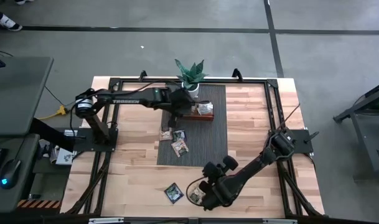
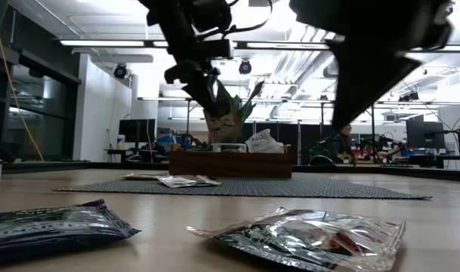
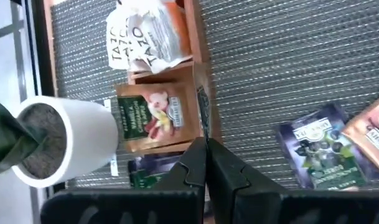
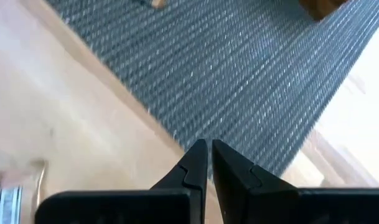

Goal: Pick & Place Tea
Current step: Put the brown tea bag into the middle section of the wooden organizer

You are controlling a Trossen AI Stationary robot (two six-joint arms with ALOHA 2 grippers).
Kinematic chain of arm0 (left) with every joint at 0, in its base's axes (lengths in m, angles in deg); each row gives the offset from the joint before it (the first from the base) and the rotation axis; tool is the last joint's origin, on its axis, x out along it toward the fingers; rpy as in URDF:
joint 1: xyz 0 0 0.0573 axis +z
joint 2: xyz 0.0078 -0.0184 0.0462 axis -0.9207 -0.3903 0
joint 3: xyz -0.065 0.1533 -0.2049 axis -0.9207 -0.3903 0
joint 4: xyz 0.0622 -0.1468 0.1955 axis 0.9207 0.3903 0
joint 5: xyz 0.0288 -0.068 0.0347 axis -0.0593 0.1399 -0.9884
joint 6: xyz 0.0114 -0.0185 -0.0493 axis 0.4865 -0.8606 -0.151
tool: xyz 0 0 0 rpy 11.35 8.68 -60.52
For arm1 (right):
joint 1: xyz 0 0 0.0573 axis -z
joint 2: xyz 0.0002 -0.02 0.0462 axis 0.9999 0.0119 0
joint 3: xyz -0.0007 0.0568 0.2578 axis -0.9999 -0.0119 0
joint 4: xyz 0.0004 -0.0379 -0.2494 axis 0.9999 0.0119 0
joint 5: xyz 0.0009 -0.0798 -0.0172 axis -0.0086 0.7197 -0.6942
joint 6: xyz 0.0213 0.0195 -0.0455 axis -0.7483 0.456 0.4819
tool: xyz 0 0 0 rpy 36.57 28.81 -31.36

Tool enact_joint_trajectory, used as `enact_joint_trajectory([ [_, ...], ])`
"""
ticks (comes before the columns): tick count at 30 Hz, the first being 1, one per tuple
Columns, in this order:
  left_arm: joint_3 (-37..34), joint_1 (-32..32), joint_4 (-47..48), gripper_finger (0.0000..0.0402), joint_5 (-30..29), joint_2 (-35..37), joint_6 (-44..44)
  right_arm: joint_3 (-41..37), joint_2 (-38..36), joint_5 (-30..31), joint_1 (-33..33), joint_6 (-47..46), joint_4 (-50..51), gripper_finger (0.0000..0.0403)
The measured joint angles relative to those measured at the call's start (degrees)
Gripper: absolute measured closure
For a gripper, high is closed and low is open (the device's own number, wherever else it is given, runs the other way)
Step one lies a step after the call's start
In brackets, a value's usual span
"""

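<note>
Several sachets (image 1: 178, 140) lie loose on mat and table, some in tray (image 1: 201, 118); left gripper (image 3: 206, 163) closed on a sachet above tray, right gripper (image 4: 209, 163) closed empty near front sachets; next pick needs fingers opened.

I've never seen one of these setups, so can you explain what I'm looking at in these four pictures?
Two robot arms work at a wooden table. One picture looks straight down, one looks level across the tabletop, and two come from cameras on the arms' wrists. The left end effector, shut on a tea sachet, hangs over a wooden tray holding tea sachets, beside a potted plant. The right end effector, also shut but holding nothing, sits near the front edge. Loose tea sachets lie on a grey mat, two more on bare wood.
</note>
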Motion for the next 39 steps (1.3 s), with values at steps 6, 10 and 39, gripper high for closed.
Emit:
enact_joint_trajectory([
  [6,4.21,1.23,2.09,0.0401,-2.69,-3.20,2.74,0.00,-0.04,-2.53,-2.17,-2.76,2.01,0.0383],
  [10,5.36,2.84,2.19,0.0401,-3.42,-4.51,3.97,0.00,-0.04,-2.66,-2.69,-3.61,2.60,0.0384],
  [39,5.53,7.46,1.56,0.0401,1.63,-9.02,3.34,0.00,-0.02,-2.02,-2.12,-3.56,2.59,0.0386],
])
